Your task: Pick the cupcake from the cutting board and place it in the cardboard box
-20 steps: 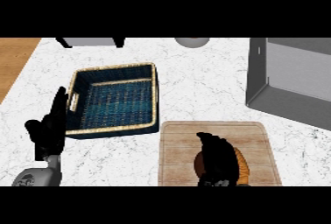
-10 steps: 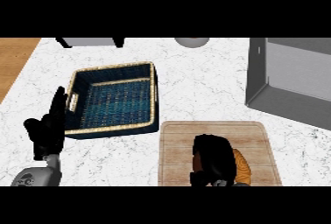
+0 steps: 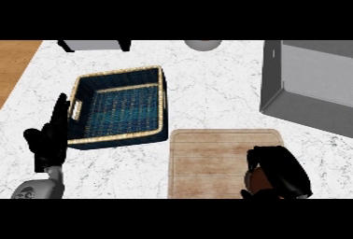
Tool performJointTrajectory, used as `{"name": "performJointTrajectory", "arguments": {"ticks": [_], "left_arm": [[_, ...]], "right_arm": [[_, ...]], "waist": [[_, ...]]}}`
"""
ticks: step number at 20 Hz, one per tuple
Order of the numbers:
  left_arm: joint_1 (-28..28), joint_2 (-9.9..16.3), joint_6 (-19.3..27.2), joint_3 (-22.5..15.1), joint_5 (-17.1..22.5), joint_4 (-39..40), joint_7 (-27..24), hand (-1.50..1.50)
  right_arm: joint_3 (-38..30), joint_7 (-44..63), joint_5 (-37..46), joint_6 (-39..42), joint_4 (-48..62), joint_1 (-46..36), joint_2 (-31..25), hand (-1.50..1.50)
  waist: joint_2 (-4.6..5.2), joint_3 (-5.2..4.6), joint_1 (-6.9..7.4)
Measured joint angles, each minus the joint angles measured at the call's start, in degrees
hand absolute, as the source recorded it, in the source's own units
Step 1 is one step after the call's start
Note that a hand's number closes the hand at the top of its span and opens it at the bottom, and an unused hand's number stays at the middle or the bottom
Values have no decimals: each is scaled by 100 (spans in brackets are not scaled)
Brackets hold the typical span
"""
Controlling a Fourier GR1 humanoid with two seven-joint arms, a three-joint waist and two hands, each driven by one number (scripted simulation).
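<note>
The wooden cutting board (image 3: 207,163) lies at the front centre of the counter. My right hand (image 3: 281,172) is over its front right corner with its fingers curled round a brown-orange thing, the cupcake (image 3: 257,180), which is mostly hidden. The container in view is a woven basket (image 3: 162,100) with a blue inside and a tan rim; it stands just left of and behind the board. My left hand (image 3: 52,136) rests open, fingers up, at the basket's left side.
A large grey open bin (image 3: 307,86) stands at the right, close behind the board. At the back edge are a grey block (image 3: 93,45) and a round grey object (image 3: 203,44). A wooden strip (image 3: 14,60) borders the counter at the left.
My right hand has shifted to the right across the board, from its middle to its front right corner. The left hand and the basket have stayed put.
</note>
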Motion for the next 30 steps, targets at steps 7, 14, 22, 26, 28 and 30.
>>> {"name": "performJointTrajectory", "arguments": {"ticks": [7,14,22,26,28,30], "left_arm": [[34,41,-115,80,15,10,17,0],[72,-8,-75,85,-25,-112,137,0],[18,-36,-128,117,-71,-37,56,0],[-22,-107,-156,61,-116,-31,-15,0],[-59,-83,-212,94,-80,-17,41,0],[-98,-142,-165,61,-142,7,5,0]], "right_arm": [[-460,-527,-158,-14,-997,294,-596,150],[-1646,-478,-1109,263,-2550,499,-1011,150],[-3357,-198,-2252,834,-2870,48,-1409,150],[-3854,-406,-2415,890,-2300,-414,-1552,150],[-4070,-608,-2477,863,-1891,-613,-1581,150],[-4148,-754,-2487,835,-1441,-897,-1593,150]], "waist": [[-9,-2,-20],[-19,-13,-87],[3,-12,3],[13,-8,61],[24,-15,80],[28,-12,108]]}}
